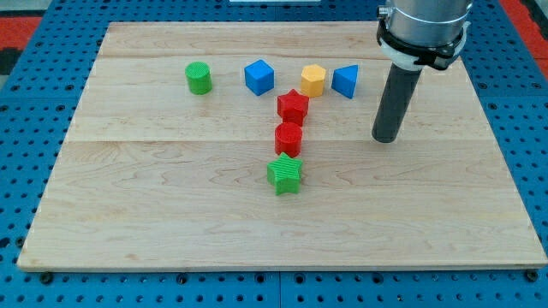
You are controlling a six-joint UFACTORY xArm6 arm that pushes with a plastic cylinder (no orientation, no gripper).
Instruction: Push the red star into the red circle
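The red star [293, 105] lies near the board's middle, just above the red circle [288, 138], a short red cylinder; the two are touching or nearly touching. A green star [285, 174] sits right below the red circle. My tip [385, 139] is the lower end of a dark rod, to the view's right of the red blocks, about a hundred pixels from the red circle and touching no block.
A green circle [199, 78] is at the upper left. A blue cube [259, 77], a yellow hexagon [312, 80] and a blue triangular block [346, 81] stand in a row above the red star. The wooden board [171, 214] rests on a blue pegboard.
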